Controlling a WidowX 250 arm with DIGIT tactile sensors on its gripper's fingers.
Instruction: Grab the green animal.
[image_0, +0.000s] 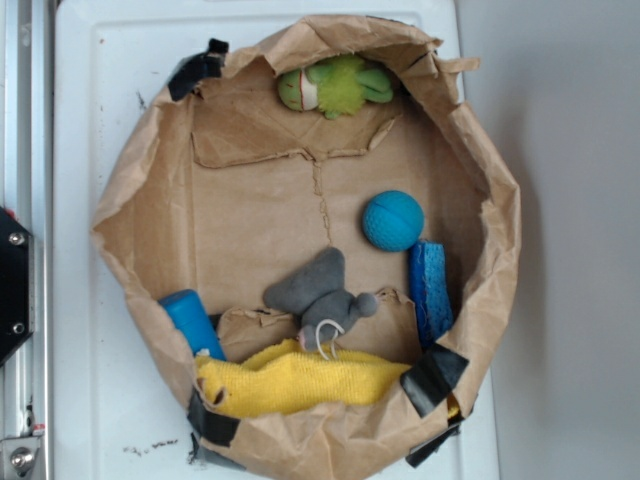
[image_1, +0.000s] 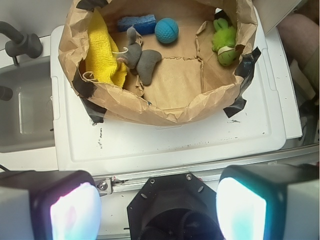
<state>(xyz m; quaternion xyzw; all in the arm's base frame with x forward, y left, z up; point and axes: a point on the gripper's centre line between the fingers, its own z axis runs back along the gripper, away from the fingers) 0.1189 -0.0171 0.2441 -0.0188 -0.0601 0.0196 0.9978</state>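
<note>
Claw (image_1: 158, 210) is hanging wide open and empty over the white tray's (image_1: 165, 145) near edge, outside the paper bag (image_1: 165, 107). You're wanting to reach across to the green animal (image_1: 225, 41) lying against the bag's wall, avoiding the blue ball (image_1: 166, 30).

green animal: the small fuzzy plush toy (image_0: 340, 86) is lime green, with a white-and-red striped patch at one end.
paper bag: the crumpled paper bag (image_0: 480, 170) forming a ring is plain brown; black tape patches (image_0: 433, 378) mark its rim.
mouse: the plush mouse (image_0: 318, 293) near the bag's middle is grey with a white cord.
cloth: the knit cloth (image_0: 300, 382) just beside the mouse is yellow.
ball: the dimpled ball (image_0: 392, 220) is teal blue.
sponge: the block (image_0: 430, 290) beside the ball is deep blue.
cylinder: the cylinder (image_0: 192, 322) at the bag's wall is bright blue.
my fingers: my pads (image_1: 241, 207) glow pale cyan and pink-white.
tray: the surface (image_1: 165, 145) under the bag is white with black scuffs.
</note>
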